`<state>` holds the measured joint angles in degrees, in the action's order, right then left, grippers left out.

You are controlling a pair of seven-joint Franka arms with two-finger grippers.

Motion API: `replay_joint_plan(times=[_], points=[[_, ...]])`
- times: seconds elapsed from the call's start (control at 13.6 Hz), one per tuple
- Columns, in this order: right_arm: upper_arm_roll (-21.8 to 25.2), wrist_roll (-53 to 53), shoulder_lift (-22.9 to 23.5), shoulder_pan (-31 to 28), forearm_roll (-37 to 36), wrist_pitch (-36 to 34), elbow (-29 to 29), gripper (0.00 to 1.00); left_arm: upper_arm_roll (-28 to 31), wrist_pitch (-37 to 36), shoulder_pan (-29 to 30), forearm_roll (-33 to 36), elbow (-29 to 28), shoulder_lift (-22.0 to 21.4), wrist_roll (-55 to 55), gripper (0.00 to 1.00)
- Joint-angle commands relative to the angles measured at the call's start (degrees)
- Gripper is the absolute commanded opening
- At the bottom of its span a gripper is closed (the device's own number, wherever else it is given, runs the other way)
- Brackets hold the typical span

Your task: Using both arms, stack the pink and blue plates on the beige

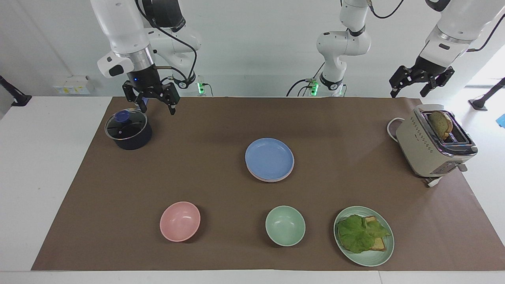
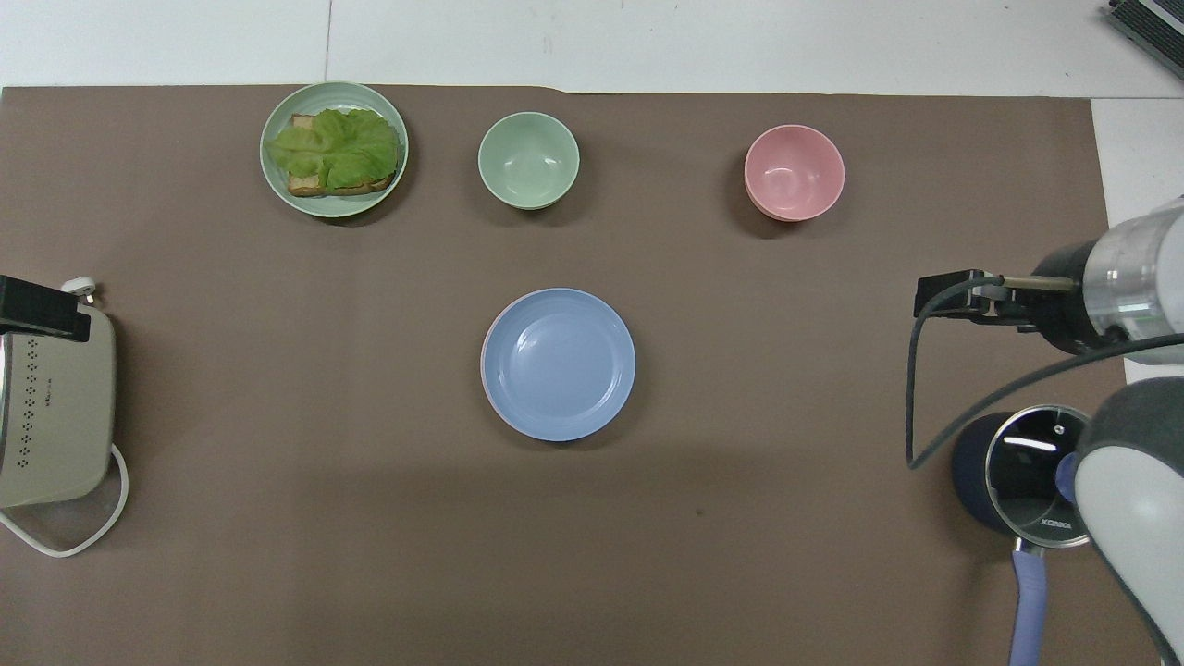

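The glass lid of the dark pot (image 2: 1017, 472) carries the word KONKA near its rim, legible only from overhead. The blue plate (image 1: 269, 157) is round, shallow and matte, lying on top of the pink plate (image 1: 272, 178), of which just a thin edge shows. No beige plate can be made out beneath them. The stack sits mid-tabletop (image 1: 197, 165), well apart from both grippers. The right gripper (image 1: 152, 103) hangs above the pot, jaws spread wide, holding nothing. The left gripper (image 1: 421, 83) waits over the toaster (image 1: 432, 144), likewise spread and empty; only the facing view shows it whole and the bread slice (image 1: 441, 124) in the slot.
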<state>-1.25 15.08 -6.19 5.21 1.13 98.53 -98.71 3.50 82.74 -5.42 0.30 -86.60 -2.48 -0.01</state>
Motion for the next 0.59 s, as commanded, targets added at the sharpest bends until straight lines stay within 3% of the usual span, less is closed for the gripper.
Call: replay_joint_plan(times=[0.0, 0.22, 0.51], points=[[-0.33, -2.32, 0.48, -2.48, -1.83, -5.78, 5.26, 1.00, -0.16, -0.73, 0.24, 0.50, 0.38, -0.50, 0.10, 1.00], [1.25, -9.00, 0.57, -3.80, -2.27, -10.54, 8.09, 1.00, -0.16, -0.74, 0.24, 0.50, 0.38, -0.51, 0.10, 1.00], [2.13, -10.51, -0.23, -3.72, -2.10, -12.31, 7.04, 1.00, -0.16, -0.73, 0.24, 0.50, 0.38, -0.50, 0.10, 1.00]])
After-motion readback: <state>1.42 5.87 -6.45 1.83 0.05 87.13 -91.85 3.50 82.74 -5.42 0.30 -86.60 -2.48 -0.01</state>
